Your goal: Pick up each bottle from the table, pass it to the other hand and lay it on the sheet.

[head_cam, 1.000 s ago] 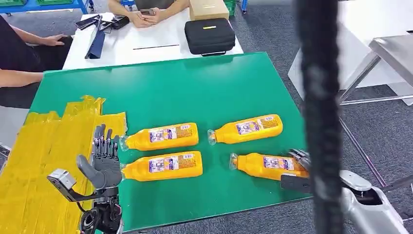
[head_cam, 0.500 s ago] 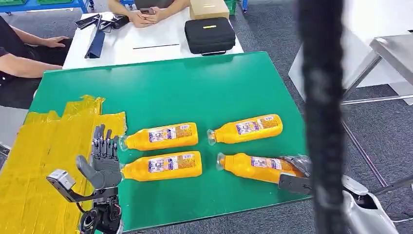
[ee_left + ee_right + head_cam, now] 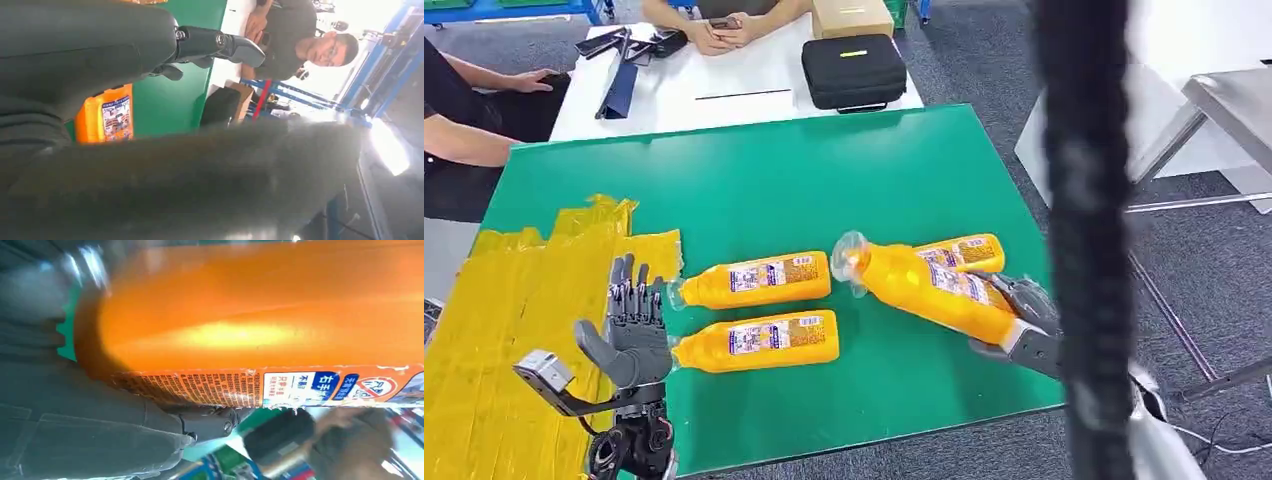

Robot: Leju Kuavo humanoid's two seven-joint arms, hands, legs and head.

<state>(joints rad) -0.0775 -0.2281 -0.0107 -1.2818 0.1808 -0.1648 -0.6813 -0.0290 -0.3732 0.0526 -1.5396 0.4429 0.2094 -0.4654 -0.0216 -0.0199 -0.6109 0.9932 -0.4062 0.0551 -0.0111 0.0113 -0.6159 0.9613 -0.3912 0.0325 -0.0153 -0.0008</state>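
Head view: observing a green table with a yellow sheet covering its 8 o'clock corner. Noting the right hand at 4 o'clock, wrapped around the base end of an orange bottle, carrying it tilted above the table, clear cap pointing toward 10 o'clock. Seeing a second bottle lying flat just behind the carried one, partly hidden by it. Recording two more bottles lying flat near centre, caps toward 9 o'clock: the far bottle and the near bottle, side by side, just apart. Finding the left hand at 7 o'clock, raised palm-up with fingers spread, gripping nothing, standing over the sheet's edge just beside the caps of those two bottles. Noting a white table at 12 o'clock bearing a black case and a cardboard box, with a person's arm resting at 10 o'clock. A blurred dark vertical band crossing the frame at 3 o'clock. Left wrist view: seeing dark fingers extended, holding nothing, with part of an orange labelled bottle lying on green beyond them. Right wrist view: seeing the orange bottle's body and printed label close up, pressed against the grey hand, fingers curling under it.
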